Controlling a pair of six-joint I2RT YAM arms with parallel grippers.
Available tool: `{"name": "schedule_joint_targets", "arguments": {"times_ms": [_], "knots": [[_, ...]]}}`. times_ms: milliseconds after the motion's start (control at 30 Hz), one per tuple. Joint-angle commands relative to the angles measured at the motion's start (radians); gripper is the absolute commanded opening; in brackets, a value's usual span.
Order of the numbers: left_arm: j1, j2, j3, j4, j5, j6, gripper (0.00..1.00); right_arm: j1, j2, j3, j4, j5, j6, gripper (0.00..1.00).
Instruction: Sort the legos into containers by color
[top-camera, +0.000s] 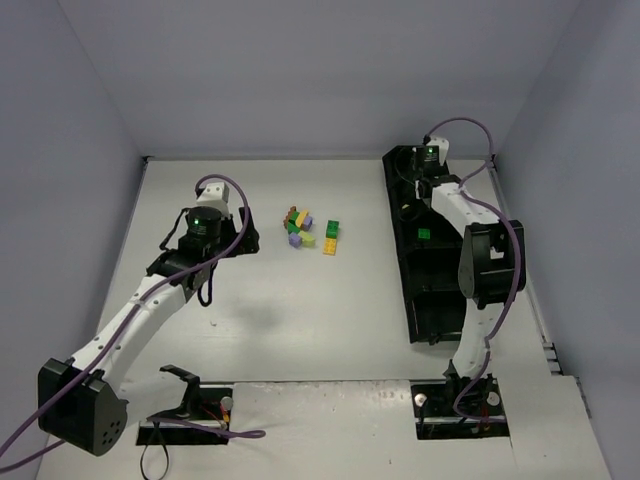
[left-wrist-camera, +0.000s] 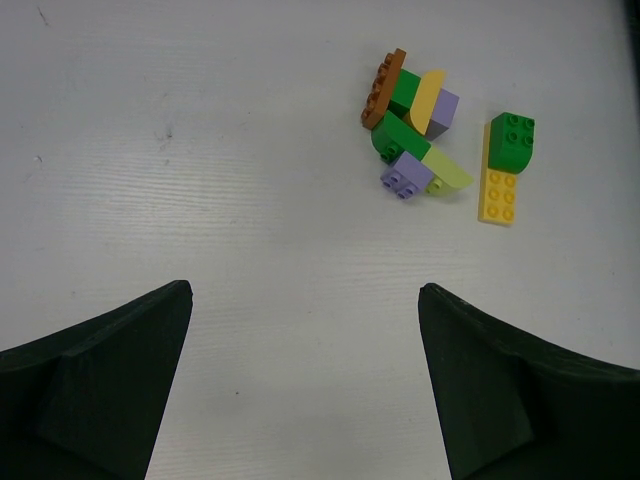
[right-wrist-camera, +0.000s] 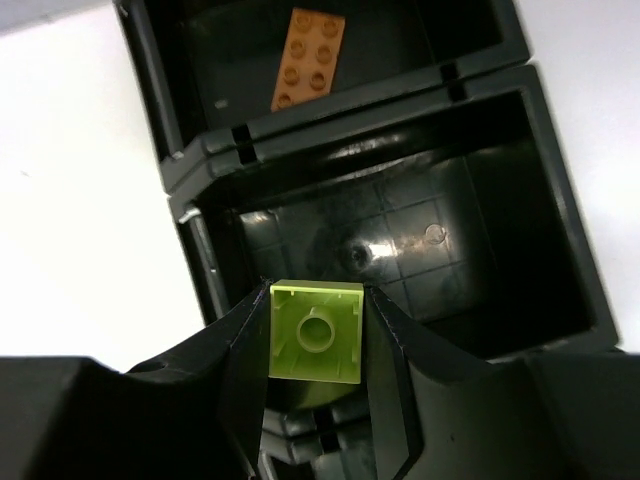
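One lime lego (right-wrist-camera: 316, 345), underside camera-ward, pinched in right gripper (right-wrist-camera: 317, 305); left gripper (left-wrist-camera: 303, 292) spread, empty.

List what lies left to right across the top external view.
Left gripper → mixed lego pile → green-and-yellow pair → black tray. The right gripper, holding a lime lego, overlaps the tray, so it is left out.

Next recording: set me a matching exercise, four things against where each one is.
Things: 1 lime brick, 2 orange brick, 3 yellow plate, 4 left gripper.
Places: A in a tray compartment, B open above bare table, C on the table beside a green brick, D held by the right gripper.
Pairs: 1-D, 2-A, 3-C, 4-B.
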Motion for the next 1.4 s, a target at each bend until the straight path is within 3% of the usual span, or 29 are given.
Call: {"name": "schedule_joint_targets", "arguments": {"times_ms": [0, 300, 367, 467, 833, 1033, 1200, 1367], "knots": [[0.001, 0.005, 0.054, 0.048, 0.0, -0.005, 0.88, -0.011, 0.018, 0.053, 0.043, 0.027, -0.017, 0.04], [-0.001, 0.009, 0.065, 0.04, -0.003, -0.002, 0.88, -0.009, 0.03, 0.08, 0.043, 0.003, -0.041, 0.26], [0.001, 0.012, 0.075, 0.032, -0.003, -0.002, 0.88, -0.011, 0.018, 0.08, 0.043, -0.01, -0.055, 0.44], [0.001, 0.012, 0.079, 0.028, -0.002, -0.003, 0.88, -0.009, 0.004, 0.075, 0.043, -0.02, -0.061, 0.48], [-0.001, 0.041, 0.118, -0.027, 0.023, -0.006, 0.88, 0.029, -0.138, 0.006, 0.039, -0.127, -0.052, 0.49], [-0.001, 0.095, 0.141, -0.04, 0.031, -0.031, 0.88, 0.152, -0.223, -0.063, 0.039, -0.133, -0.048, 0.49], [-0.007, 0.156, 0.181, -0.064, 0.018, -0.078, 0.88, 0.264, -0.23, -0.086, 0.04, -0.231, -0.113, 0.47], [-0.022, 0.213, 0.215, -0.072, 0.015, -0.144, 0.88, 0.299, -0.215, -0.117, 0.04, -0.256, -0.063, 0.44]]}}
